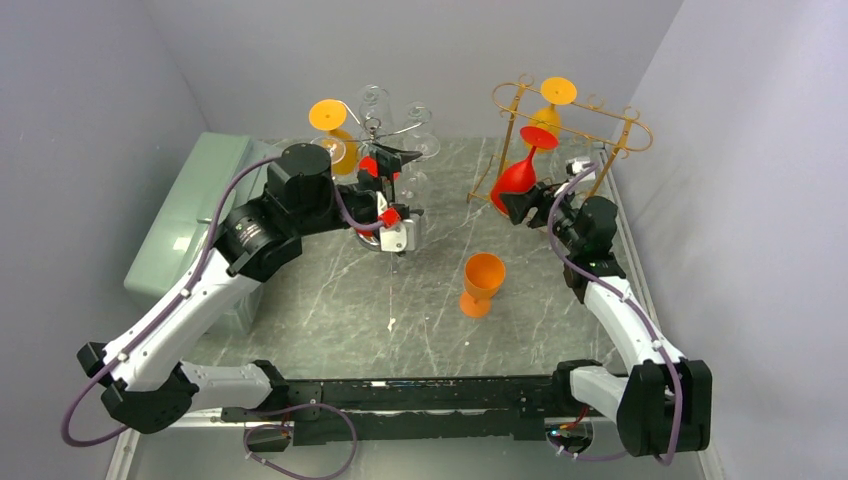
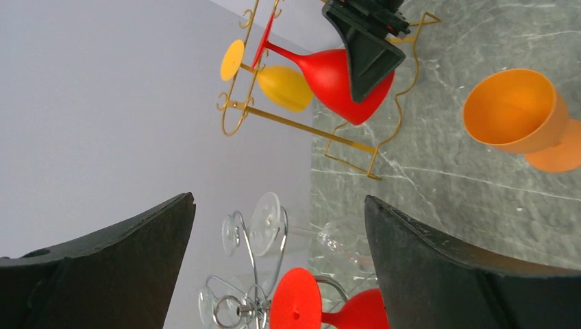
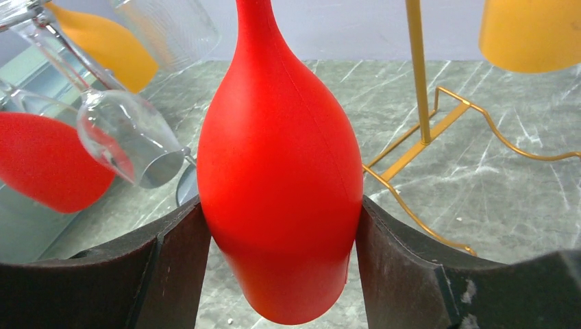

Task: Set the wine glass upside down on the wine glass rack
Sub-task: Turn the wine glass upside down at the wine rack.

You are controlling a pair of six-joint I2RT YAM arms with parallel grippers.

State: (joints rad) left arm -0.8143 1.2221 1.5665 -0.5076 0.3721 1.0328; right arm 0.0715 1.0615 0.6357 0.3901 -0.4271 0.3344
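My right gripper (image 3: 281, 205) is shut on the bowl of a red wine glass (image 3: 281, 171), which is held upside down beside the gold wine glass rack (image 1: 610, 125). Its stem reaches up to the rack's rails (image 2: 264, 41); I cannot tell whether the foot (image 1: 538, 137) rests on them. A yellow glass (image 1: 550, 100) hangs upside down on the same rack. By the silver rack (image 1: 385, 130), my left gripper (image 1: 405, 185) is open and holds nothing. A second red glass (image 2: 296, 298) hangs on that silver rack, just past the open fingers.
An orange goblet (image 1: 482, 283) stands upright on the marble table, between the arms. The silver rack also carries clear glasses (image 2: 267, 223) and an orange one (image 1: 330, 120). A pale green box (image 1: 190, 225) sits at the table's left edge. Grey walls close in the back and both sides.
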